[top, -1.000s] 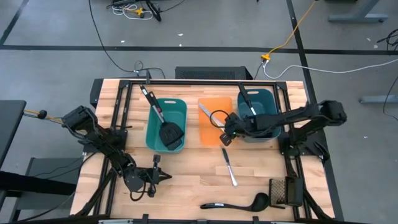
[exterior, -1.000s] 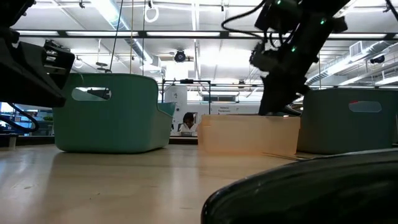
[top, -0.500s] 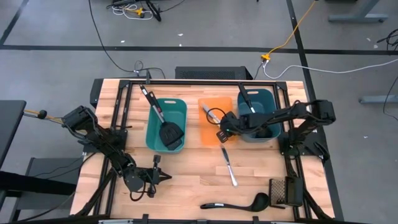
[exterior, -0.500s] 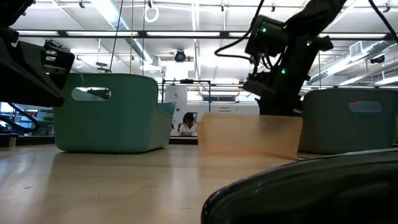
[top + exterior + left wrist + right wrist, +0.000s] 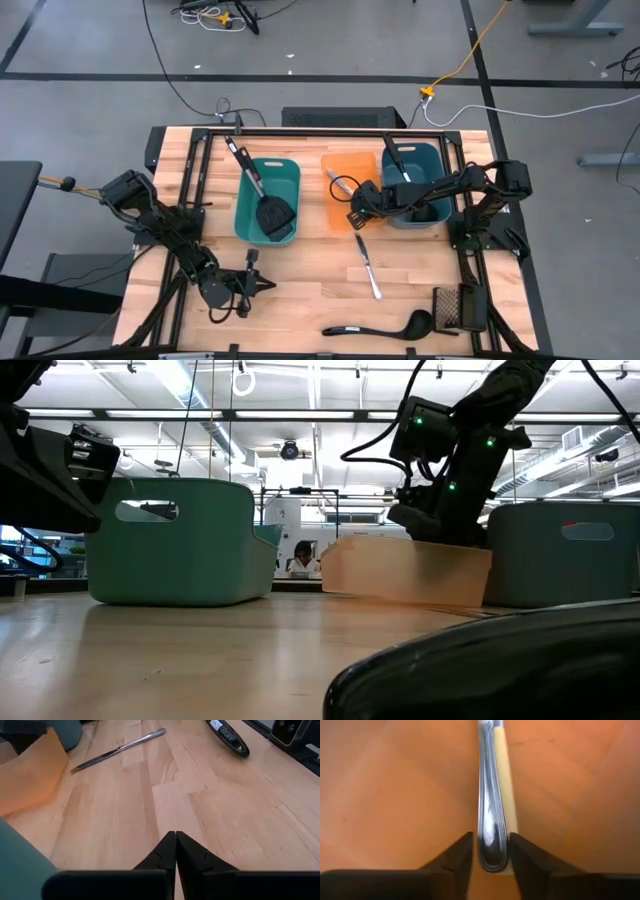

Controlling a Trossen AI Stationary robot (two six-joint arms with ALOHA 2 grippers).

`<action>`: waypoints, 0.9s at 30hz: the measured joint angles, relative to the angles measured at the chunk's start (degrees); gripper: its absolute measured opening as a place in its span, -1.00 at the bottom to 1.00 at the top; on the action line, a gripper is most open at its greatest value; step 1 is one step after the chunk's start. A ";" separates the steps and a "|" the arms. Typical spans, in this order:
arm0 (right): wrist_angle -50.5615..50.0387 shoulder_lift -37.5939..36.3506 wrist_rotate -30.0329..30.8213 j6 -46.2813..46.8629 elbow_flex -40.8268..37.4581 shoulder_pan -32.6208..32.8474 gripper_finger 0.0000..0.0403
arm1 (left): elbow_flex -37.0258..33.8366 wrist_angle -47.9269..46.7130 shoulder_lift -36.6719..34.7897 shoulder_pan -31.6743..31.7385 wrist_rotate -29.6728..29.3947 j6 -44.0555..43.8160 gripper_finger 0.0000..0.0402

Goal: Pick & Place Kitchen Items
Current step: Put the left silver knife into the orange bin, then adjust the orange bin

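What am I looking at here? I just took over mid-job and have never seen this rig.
Two dark robot arms work at a wooden table, each ending in a two-finger pincer. One camera looks straight down, one sits at table height, and one rides on each wrist.

The right pincer reaches into the orange bin. Its wrist camera shows a silver utensil handle between its fingers, which stand slightly apart from it. The left pincer waits shut near the table's front left.

Two teal bins flank the orange one; the left bin holds a black spatula. A silver knife and a black ladle lie loose.
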 joint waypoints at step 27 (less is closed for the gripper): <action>-19.82 -0.28 -12.03 -42.40 24.77 9.42 -0.06 | 0.00 0.10 0.00 0.00 0.56 -0.31 -0.93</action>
